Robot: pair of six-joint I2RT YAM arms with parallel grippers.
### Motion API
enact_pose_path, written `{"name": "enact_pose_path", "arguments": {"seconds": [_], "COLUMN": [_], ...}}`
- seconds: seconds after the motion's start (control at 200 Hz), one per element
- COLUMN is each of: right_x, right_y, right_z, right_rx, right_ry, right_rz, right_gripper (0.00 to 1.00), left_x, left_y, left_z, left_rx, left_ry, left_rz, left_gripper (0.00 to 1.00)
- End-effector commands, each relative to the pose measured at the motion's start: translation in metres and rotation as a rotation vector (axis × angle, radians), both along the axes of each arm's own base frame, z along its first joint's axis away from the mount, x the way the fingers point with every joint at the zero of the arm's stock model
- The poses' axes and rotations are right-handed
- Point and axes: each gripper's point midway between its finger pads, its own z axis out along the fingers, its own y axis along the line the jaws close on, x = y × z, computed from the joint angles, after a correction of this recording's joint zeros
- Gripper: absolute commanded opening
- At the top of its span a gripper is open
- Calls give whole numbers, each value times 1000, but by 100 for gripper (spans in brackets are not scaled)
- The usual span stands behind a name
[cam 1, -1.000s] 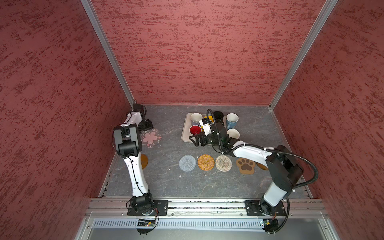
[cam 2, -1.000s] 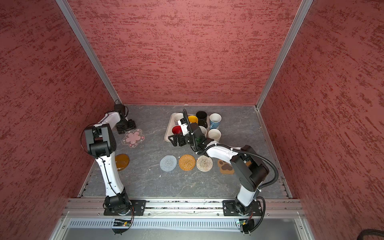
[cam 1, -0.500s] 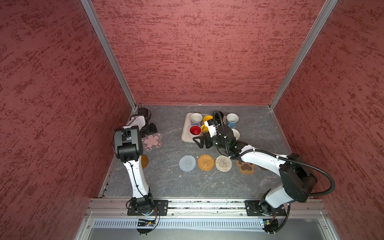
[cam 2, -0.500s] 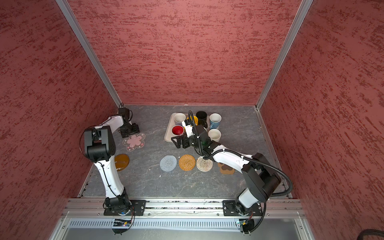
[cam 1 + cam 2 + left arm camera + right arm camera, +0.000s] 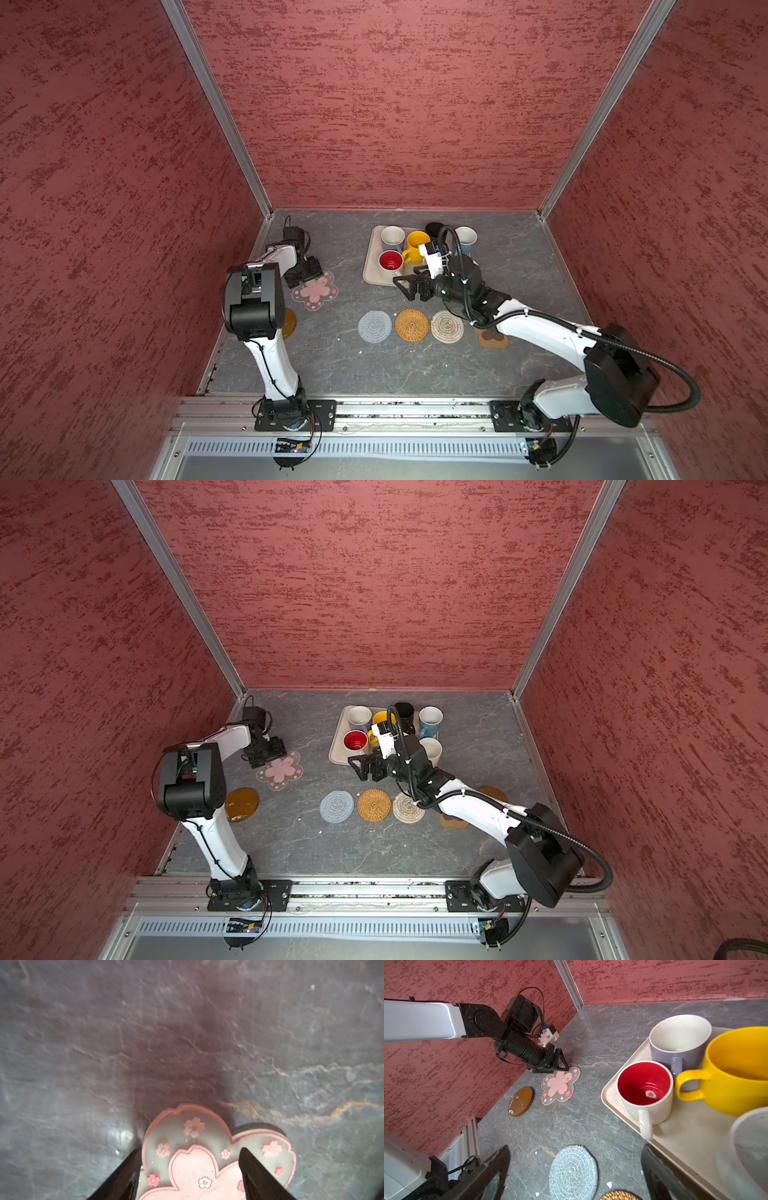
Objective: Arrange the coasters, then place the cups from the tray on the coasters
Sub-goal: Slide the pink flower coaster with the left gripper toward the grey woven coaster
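Flower coaster (image 5: 193,1159), between the left gripper's (image 5: 190,1149) jaws: translucent soft plastic, smooth, matt, raised pink petals. Tabletop (image 5: 187,1032) beyond those jaws: grey stone-look, veined, dull sheen.

Grey-blue coaster (image 5: 573,1172), between the right gripper's (image 5: 575,1147) jaws: coiled cord, rough, matt. Ahead of them: red-lined mug (image 5: 645,1093) and yellow mug (image 5: 737,1076), glossy glazed ceramic; tray (image 5: 685,1130), smooth matt plastic; wooden disc (image 5: 521,1101), brown, scuffed pale.

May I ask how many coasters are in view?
7. Grey-blue coaster, orange coaster and beige coaster in a row; paw coaster and right wooden disc partly under the right arm; flower coaster at the left gripper, left wooden disc nearby.
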Motion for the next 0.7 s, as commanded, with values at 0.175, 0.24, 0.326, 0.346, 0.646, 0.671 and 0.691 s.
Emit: {"name": "enact_pose_path", "arguments": {"seconds": [0.175,0.24,0.326,0.346,0.646,0.671,0.691], "right_x": [-10,-13,-16,-17,-27,-28,-29], "right_y": [-17,-19,-23,-23,-33,-32,-33], "right_z": [8,10,11,11,13,13,13], "right_rx": [20,26,30,31,55,57,59], "right_ry": [-22,-24,-25,-24,-25,-23,-21], "right_rz": [-32,-36,-39,-39,-51,-48,-47], "right_gripper": [99,99,99,99,99,99,99], "left_x": [-26,-31,-36,-38,-64,-66,-68], "left_y": [-41,-45,-48,-49,-46,-46,-47], "left_z": [-11,-11,-12,-12,-11,-11,-10], "left_rx": [-1,12,29,35,59,58,58], "left_ry": [53,59,66,68,73,72,71], "left_rz": [-69,-88,-109,-114,-121,-116,-117], "left_gripper": [73,73,72,72,69,69,69]}}
